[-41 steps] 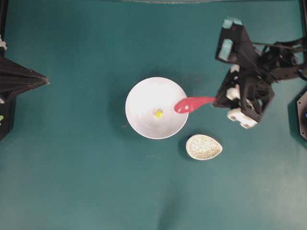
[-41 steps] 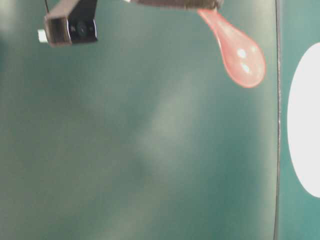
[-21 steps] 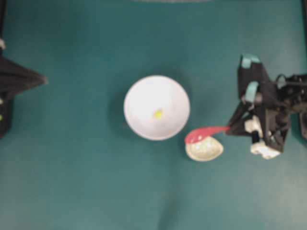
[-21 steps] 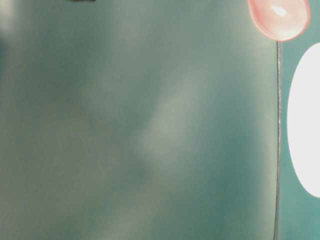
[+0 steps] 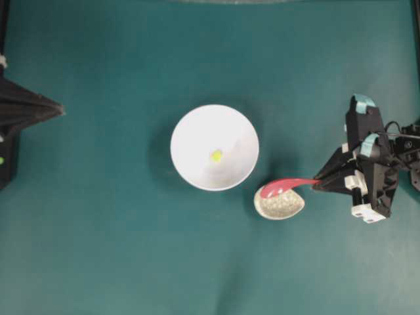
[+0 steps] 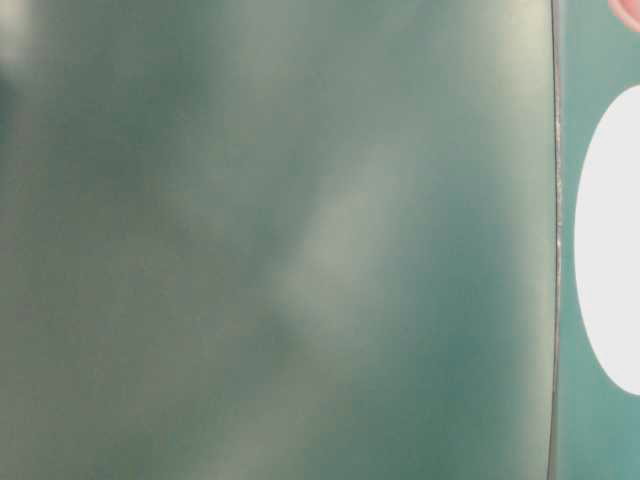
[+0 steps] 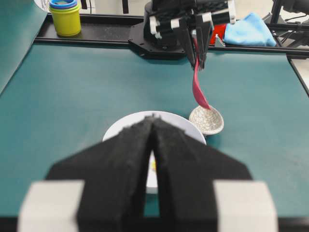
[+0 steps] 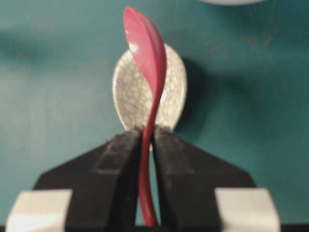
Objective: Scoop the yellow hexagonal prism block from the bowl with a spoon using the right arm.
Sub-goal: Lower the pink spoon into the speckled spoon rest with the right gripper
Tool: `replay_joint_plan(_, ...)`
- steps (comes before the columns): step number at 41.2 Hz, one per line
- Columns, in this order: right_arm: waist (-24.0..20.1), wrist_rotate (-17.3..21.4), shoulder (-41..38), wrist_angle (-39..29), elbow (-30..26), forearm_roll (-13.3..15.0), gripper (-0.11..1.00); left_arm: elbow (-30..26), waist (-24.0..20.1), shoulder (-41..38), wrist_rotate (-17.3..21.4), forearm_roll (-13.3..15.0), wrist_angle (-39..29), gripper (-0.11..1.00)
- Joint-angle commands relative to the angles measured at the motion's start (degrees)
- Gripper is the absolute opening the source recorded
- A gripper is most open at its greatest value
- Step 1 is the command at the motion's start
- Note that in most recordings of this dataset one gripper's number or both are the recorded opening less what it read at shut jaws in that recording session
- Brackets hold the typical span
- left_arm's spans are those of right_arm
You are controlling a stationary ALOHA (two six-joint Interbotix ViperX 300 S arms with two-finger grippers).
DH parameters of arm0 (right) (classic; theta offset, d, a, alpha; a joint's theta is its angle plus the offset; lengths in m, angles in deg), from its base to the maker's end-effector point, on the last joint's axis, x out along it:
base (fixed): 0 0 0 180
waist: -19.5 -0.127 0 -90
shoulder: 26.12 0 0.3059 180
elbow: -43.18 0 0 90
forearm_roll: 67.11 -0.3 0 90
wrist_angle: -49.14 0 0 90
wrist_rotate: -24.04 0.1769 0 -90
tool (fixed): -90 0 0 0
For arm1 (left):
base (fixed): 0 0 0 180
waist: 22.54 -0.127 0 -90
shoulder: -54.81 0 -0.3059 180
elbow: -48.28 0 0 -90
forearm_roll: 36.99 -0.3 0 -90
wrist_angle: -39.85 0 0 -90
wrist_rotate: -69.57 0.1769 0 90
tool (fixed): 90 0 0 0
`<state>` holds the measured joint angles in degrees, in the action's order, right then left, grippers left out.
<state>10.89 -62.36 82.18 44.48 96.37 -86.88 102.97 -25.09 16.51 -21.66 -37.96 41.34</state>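
Right arm (image 5: pixel 367 164): black angular housing, white blocks on its lower side, two teal tabs on top, thin black cable looping off the rear. Right gripper (image 8: pixel 148 140): matte black wedge fingers (image 8: pixel 116 159) with a foam-like texture, pale grey-white square mounts at the base. Left gripper (image 7: pixel 152 126): same black tapered fingers, same pale mounts, coming to a point.

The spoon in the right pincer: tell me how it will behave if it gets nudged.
The spoon looks like glossy plastic, so probably slippery but unlikely to break if dropped. The right pincer pinches only its thin handle edge-on, so a knock on the scoop could pivot it between the pads. Its scoop hangs over the speckled spoon rest; a slip would likely land there.
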Motion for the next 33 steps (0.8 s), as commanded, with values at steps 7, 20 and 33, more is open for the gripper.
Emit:
replay_joint_plan(7,-2.99,0.09,-3.16,8.53,3.43,-3.34,0.15,-1.85,-0.09,-0.26,-0.18,0.09,0.18,0.03)
replay_joint_plan(20,-6.06,0.09,-9.23,13.36,3.96,-6.33,0.15,-1.85,-0.09,-0.26,-0.09,0.09,0.18,0.03)
replay_joint_plan(33,-6.59,0.09,-11.34,13.89,3.6,-7.73,0.16,-1.85,-0.09,-0.26,-0.09,0.09,0.18,0.03)
